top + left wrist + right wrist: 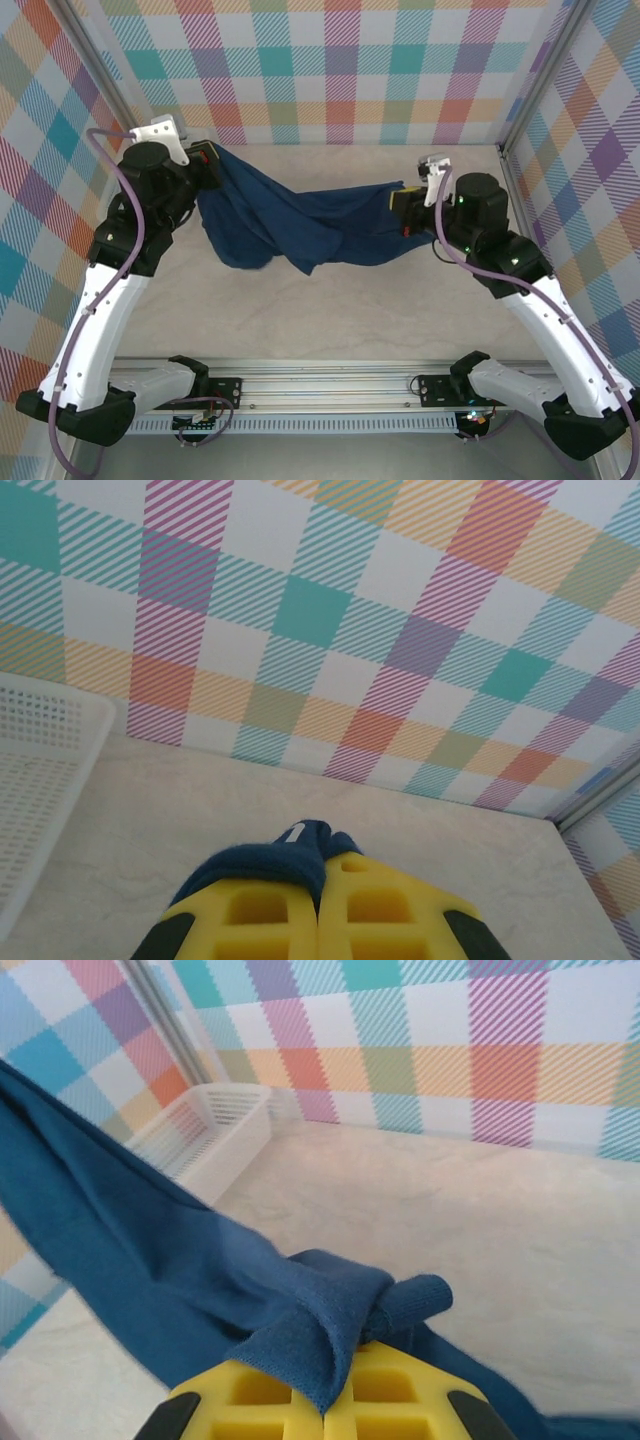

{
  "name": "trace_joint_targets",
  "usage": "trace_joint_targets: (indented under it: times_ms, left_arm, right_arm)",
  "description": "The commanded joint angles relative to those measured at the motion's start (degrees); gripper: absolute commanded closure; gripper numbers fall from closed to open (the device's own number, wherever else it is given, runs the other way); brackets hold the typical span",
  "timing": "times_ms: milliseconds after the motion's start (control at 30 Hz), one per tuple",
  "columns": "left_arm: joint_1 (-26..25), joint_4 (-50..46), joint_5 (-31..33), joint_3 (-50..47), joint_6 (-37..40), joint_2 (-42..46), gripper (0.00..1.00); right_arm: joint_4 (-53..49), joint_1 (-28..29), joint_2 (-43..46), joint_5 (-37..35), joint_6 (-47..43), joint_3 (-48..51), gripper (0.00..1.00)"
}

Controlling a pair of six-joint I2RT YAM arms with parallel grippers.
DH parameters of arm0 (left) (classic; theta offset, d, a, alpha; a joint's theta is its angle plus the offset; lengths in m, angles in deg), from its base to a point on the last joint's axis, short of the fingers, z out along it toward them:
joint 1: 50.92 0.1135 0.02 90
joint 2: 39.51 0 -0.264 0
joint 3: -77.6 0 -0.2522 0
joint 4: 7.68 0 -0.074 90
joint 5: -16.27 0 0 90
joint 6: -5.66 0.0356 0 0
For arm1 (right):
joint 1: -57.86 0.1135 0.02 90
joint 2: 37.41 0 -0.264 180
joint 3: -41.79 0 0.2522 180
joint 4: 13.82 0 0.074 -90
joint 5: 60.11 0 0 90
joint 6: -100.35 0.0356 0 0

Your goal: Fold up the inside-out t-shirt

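Above beige worktop (320, 330) both jaws are gripping the navy t-shirt (290, 225), suspending it; probably needing flat spreading next.

Wht mesh basket (40, 730) on tbl (150, 810), by plaid wall (400, 630).

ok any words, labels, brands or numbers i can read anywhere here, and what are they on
No text can be read in these pictures.
The small white patch on the t-shirt, where the left tool pinches it, may be a tag, but it is too small to read.
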Motion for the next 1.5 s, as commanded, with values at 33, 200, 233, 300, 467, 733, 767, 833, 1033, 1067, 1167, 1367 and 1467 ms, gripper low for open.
trace_joint_targets:
  times_ms: [33,200,233,300,467,733,767,833,1033,1067,1167,1367,1467]
  left_arm:
    - [0.4,1.2,1.5,-1.1,0.7,-3.5,1.00]
    - [0.8,-1.3,3.2,-2.7,1.4,-4.6,1.00]
    - [1.1,-1.5,4.2,-3.4,1.5,-4.2,1.00]
    - [2.3,-1.5,6.8,-5.2,1.6,-3.3,1.00]
    - [5.6,0.6,10.4,-10.5,1.9,-7.6,1.00]
    - [6.8,-7.3,16.8,-5.1,1.9,-27.9,0.29]
    - [6.5,-6.4,14.8,-7.3,1.1,-25.8,0.26]
    - [5.6,-2.2,7.7,-14.7,-1.9,-18.9,0.22]
    - [-2.9,15.3,-13.9,-39.8,-17.1,2.2,0.18]
    - [-5.6,17.6,-13.9,-43.1,-18.9,4.3,0.17]
    - [-11.4,21.5,-14.1,-49.4,-22.8,6.8,0.17]
    - [-27.6,26.4,-8.6,-46.3,-26.1,-4.1,0.15]
    - [-34.5,24.6,-5.7,-40.5,-29.5,-14.6,0.21]
  right_arm:
    - [-8.2,-4.1,-2.6,-3.3,-6.2,-5.6,1.00]
    - [-11.9,-6.2,-4.1,-7.2,-8.0,-10.7,1.00]
    - [-12.5,-6.3,-4.0,-8.5,-8.5,-11.3,1.00]
    - [-14.2,-6.6,-4.2,-11.2,-9.1,-12.5,1.00]
    - [-14.3,-6.6,-6.5,-4.5,-6.6,-11.5,1.00]
    - [2.9,-0.9,-19.7,15.6,12.3,-0.2,1.00]
    - [4.8,1.6,-21.8,15.6,13.9,0.4,1.00]
    - [7.7,5.0,-24.9,16.4,16.7,1.1,1.00]
    - [18.7,6.4,-30.2,25.9,25.4,5.4,0.96]
    - [18.9,6.3,-31.3,28.9,25.4,4.8,0.87]
    - [8.5,4.3,-30.6,29.9,17.7,1.8,0.63]
    - [-3.6,-6.6,-17.9,14.5,7.5,9.7,0.42]
    - [-4.6,-14.3,-17.0,7.3,6.0,13.5,0.40]
